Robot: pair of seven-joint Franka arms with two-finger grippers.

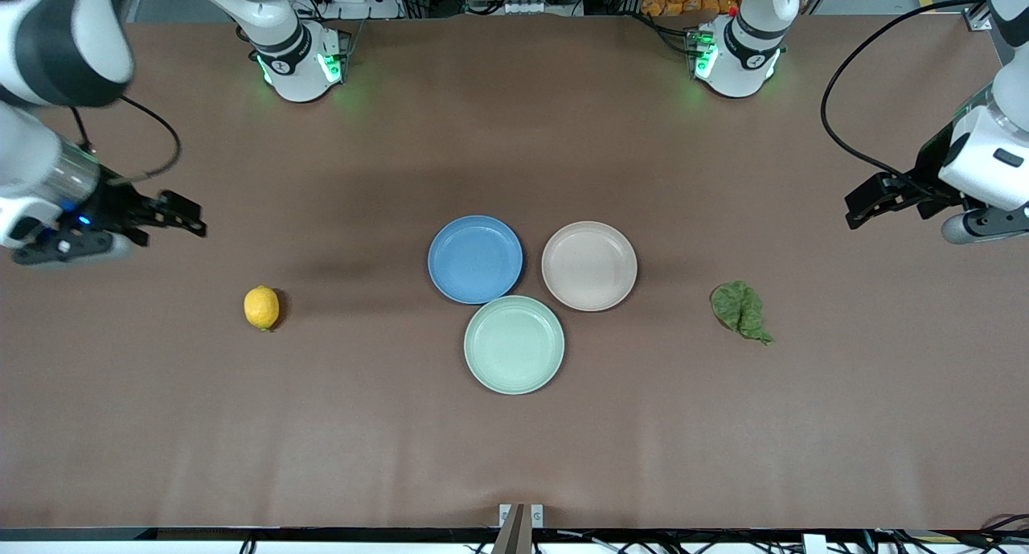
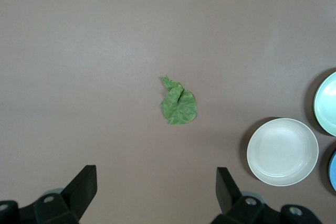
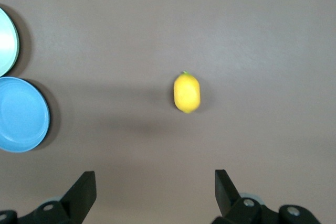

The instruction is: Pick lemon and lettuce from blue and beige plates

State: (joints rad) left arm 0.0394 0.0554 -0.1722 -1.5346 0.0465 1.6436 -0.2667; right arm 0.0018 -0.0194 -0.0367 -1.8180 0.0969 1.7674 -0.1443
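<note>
The yellow lemon point(image 1: 261, 307) lies on the bare table toward the right arm's end, also in the right wrist view point(image 3: 187, 92). The wrinkled green lettuce point(image 1: 741, 310) lies on the table toward the left arm's end, also in the left wrist view point(image 2: 178, 102). The blue plate point(image 1: 475, 259) and the beige plate point(image 1: 589, 265) sit side by side mid-table, both empty. My right gripper point(image 1: 189, 216) hangs open and empty over the table near the lemon. My left gripper point(image 1: 858, 209) hangs open and empty over the table near the lettuce.
A pale mint-green plate point(image 1: 514, 344), empty, sits nearer the front camera, touching only the blue plate. The arm bases point(image 1: 297, 63) stand along the table's edge farthest from the front camera. The brown table point(image 1: 514, 457) carries nothing more.
</note>
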